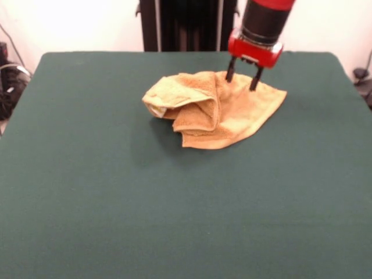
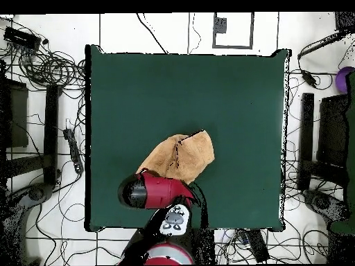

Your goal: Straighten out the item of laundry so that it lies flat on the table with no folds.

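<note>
The dark green bench (image 1: 174, 221) is lying bare across the front view's near half, and past it the orange-tan towel (image 1: 212, 110) is sitting bunched in the far half, slightly toward one o'clock from the middle — its nine-o'clock side is rolling over in thick folds while the three-o'clock corner is lying flatter. The red and black arm's gripper (image 1: 243, 77) is hanging over the towel's twelve-o'clock edge, its two dark fingers (image 1: 230, 72) standing spread apart with their tips at the cloth — whether they are touching it cannot be told. In the overhead view the towel (image 2: 184, 156) is lying a little toward six o'clock from the bench's (image 2: 229, 83) middle, the arm covering its six-o'clock edge.
</note>
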You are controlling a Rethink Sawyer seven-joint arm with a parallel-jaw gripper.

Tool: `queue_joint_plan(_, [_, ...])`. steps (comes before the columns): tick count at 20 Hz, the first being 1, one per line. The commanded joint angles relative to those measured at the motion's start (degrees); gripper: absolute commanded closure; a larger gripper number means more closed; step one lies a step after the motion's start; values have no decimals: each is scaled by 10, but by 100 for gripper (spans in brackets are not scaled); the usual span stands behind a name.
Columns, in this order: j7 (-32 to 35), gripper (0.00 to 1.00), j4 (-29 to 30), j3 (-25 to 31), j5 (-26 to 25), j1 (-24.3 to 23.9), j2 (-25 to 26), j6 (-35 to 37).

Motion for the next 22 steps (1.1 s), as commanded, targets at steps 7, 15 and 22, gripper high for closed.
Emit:
queue_joint_plan(7, [102, 0, -16, 50, 62, 25, 70, 2])
queue_joint_plan(15, [120, 0, -90, 22, 82, 45, 199, -94])
queue_joint_plan(22, [152, 0, -33, 107, 111, -16, 194, -123])
